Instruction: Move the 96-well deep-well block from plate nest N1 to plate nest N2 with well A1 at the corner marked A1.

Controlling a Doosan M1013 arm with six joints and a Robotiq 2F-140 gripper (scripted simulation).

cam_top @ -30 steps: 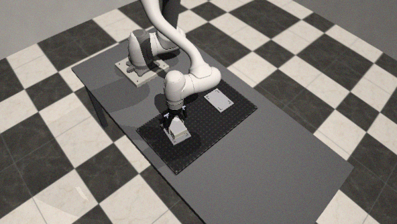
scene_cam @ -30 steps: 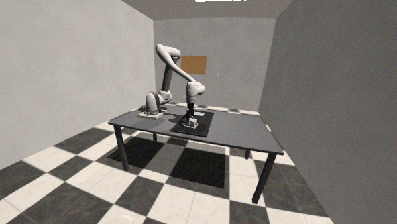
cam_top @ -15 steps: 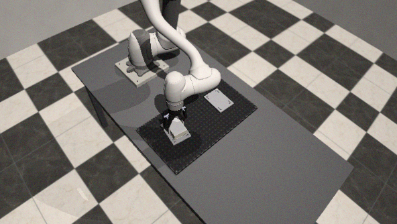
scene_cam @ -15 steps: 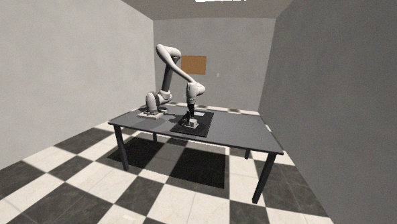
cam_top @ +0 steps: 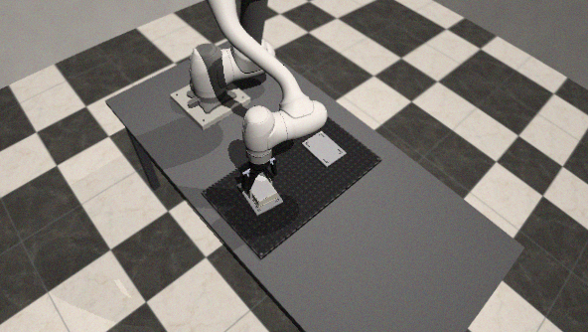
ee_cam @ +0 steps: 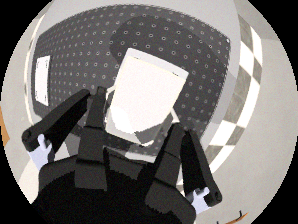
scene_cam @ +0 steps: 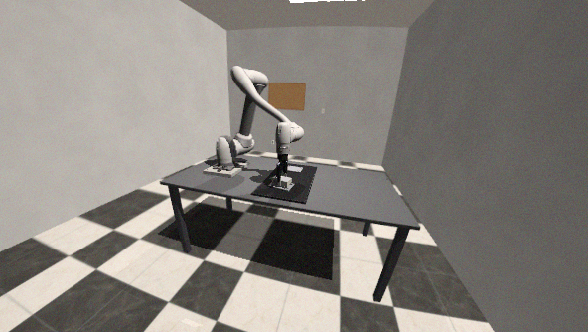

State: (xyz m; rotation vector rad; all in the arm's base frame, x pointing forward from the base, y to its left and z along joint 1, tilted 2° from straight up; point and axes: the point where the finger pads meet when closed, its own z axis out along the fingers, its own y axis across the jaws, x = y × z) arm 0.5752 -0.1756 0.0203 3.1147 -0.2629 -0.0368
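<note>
Deep-well block point(cam_top: 263, 196) sat directly below the end effector point(cam_top: 258, 175), clamped between its fingers, at nest N2 point(cam_top: 252, 206); couldn't tell if seated or still lifted. Block's long axis ran across the fingers' closing line. Nest N1 point(cam_top: 324, 148) lay off to one side of the end effector on the same dark mat point(cam_top: 318, 194), unoccupied, on the tabletop point(cam_top: 397, 239). Next move, I judged: release the block in N2, then back the gripper away.

Pale 96-well deep-well block point(cam_top: 263, 195), boxy, upright, over plate nest N2 point(cam_top: 259, 208) on the dark perforated mat, clamped between gripper point(cam_top: 258, 180) fingers, plate nest N1 point(cam_top: 324, 148) well apart, flat, unoccupied
</note>
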